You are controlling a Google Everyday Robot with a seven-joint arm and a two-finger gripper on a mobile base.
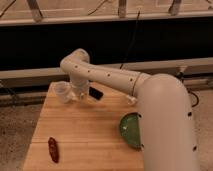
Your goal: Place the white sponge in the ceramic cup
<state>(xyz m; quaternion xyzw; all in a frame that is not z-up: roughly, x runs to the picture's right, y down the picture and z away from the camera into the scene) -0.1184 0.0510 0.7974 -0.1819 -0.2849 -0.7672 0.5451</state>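
The ceramic cup [62, 91] is small, whitish and wide-rimmed, and stands upright at the back left of the wooden table [85, 135]. My gripper [78, 93] hangs from the bent wrist right beside the cup, on its right, well above the table. A small pale thing [131, 100] shows at the arm's lower edge near the table's back right. I cannot tell whether it is the white sponge. I see no sponge clearly anywhere else.
A green round dish [130, 130] sits at the table's right edge, partly hidden by my arm. A dark red oblong thing [53, 149] lies at the front left. A small black thing [96, 93] lies right of the gripper. A dark wall stands behind the table.
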